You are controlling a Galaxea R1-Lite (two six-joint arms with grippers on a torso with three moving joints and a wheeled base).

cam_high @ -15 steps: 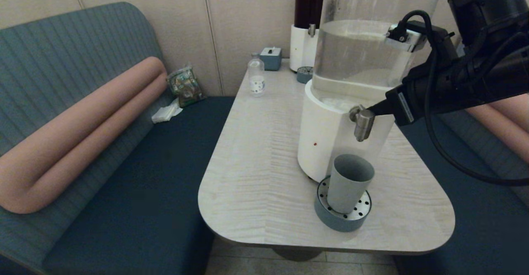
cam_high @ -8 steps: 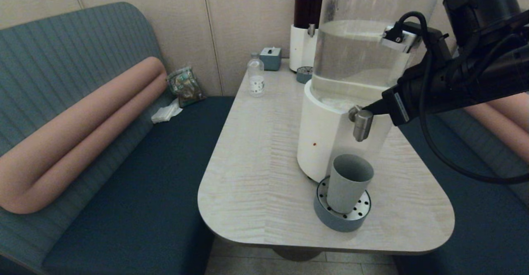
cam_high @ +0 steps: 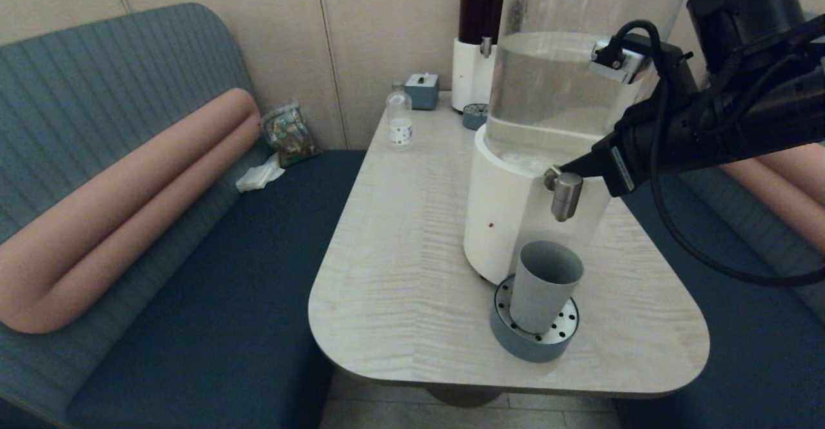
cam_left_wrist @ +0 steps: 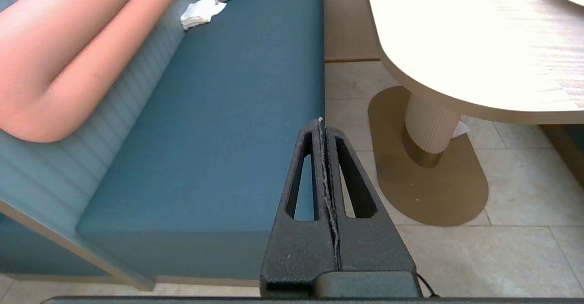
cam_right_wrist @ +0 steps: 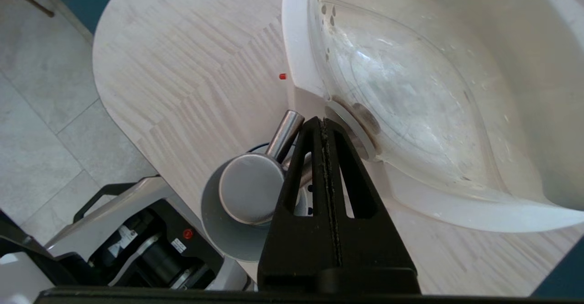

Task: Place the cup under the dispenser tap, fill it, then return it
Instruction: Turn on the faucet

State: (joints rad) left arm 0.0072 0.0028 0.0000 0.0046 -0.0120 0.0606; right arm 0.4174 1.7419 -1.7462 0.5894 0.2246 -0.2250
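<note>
The grey-blue cup (cam_high: pixel 544 284) stands upright on a round perforated drip tray (cam_high: pixel 525 345), straight below the steel dispenser tap (cam_high: pixel 567 197) of the clear-tank, white-based dispenser (cam_high: pixel 503 216). My right gripper (cam_high: pixel 562 171) is shut with nothing in it, and its tips press against the back of the tap's top, next to the tank. In the right wrist view the right gripper (cam_right_wrist: pixel 321 120) lies beside the tap's cap (cam_right_wrist: pixel 251 187), with the cup's rim (cam_right_wrist: pixel 228 244) below. No stream shows under the tap. My left gripper (cam_left_wrist: pixel 319 121) hangs parked and shut, low beside the bench.
A small clear bottle (cam_high: pixel 399 120), a grey box (cam_high: pixel 422 91), a second small tray (cam_high: pixel 475 116) and the dark-liquid dispenser (cam_high: pixel 477 42) stand at the table's far end. Blue benches (cam_high: pixel 258 255) flank the table, and the drip tray sits close to its near edge.
My right gripper has slid a little to the left, so its tips have closed in on the top of the tap. The cup and tray have not moved.
</note>
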